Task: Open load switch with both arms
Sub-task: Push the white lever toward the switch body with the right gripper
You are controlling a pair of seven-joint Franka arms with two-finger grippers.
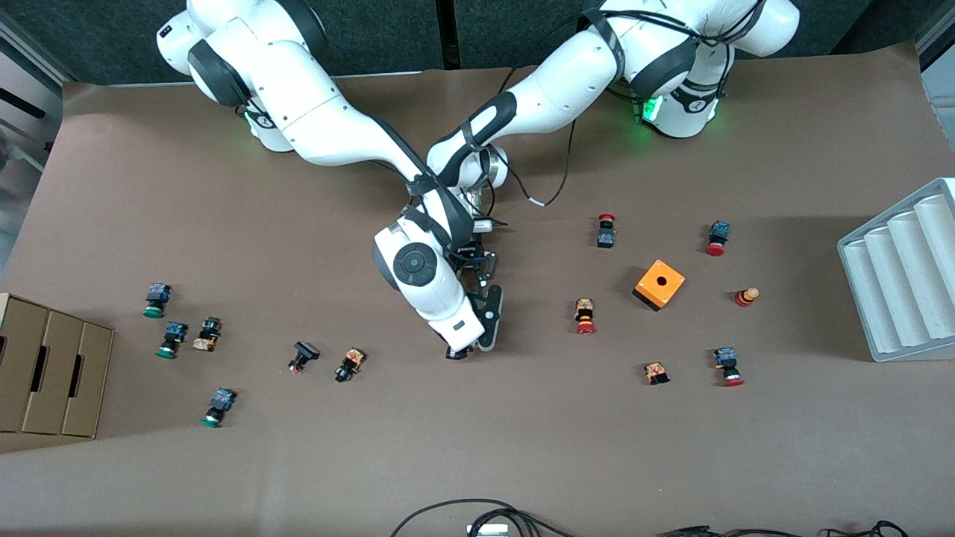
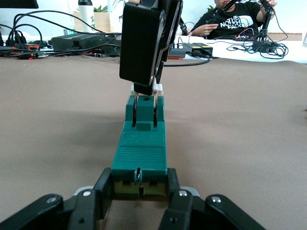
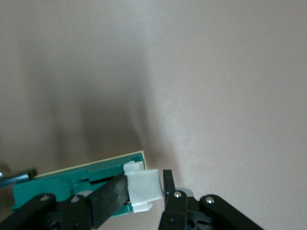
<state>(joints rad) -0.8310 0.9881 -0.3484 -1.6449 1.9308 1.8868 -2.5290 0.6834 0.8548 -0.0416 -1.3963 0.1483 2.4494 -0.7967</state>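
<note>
Between the jaws of the right gripper, which are clamping its white plastic piece, the load switch is held up off the table, while the left gripper is pinching its other end.

From the front, my own right arm covers the load switch, so it goes unseen there. My left gripper is cut off by the frame's lower edge in its wrist view; my right gripper likewise. Small push buttons scattered about are too tiny to read.
</note>
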